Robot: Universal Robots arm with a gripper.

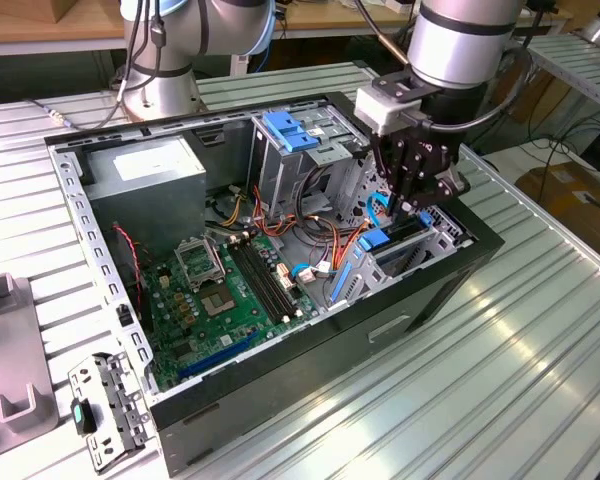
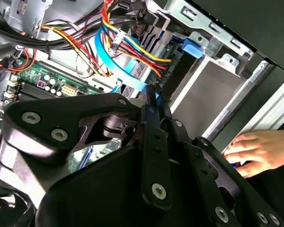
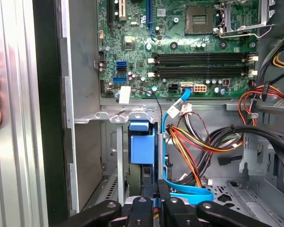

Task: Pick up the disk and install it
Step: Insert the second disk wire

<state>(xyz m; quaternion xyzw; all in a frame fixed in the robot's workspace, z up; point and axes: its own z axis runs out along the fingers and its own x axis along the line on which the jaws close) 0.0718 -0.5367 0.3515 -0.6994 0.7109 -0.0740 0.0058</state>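
Note:
The disk (image 1: 380, 240) stands on edge in the drive bay at the front corner of the open computer case (image 1: 310, 360), on the exterior view's right. Its blue carrier end (image 3: 142, 144) faces the motherboard, with the dark drive behind it. My gripper (image 1: 413, 208) hangs straight over the bay. In both wrist views the fingertips (image 3: 151, 201) sit close together. The gripper (image 2: 155, 100) is shut on the disk's edge (image 2: 173, 71), and the black gripper body hides the rest of the drive.
A tall grey cage with a blue latch plate (image 1: 288, 130) stands behind the bay. A light-blue cable (image 3: 173, 111) and bundled coloured wires (image 3: 194, 142) lie beside the disk. A person's hand (image 2: 260, 151) rests on the table outside the case wall. A loose metal bracket (image 1: 105, 410) lies on the exterior view's left.

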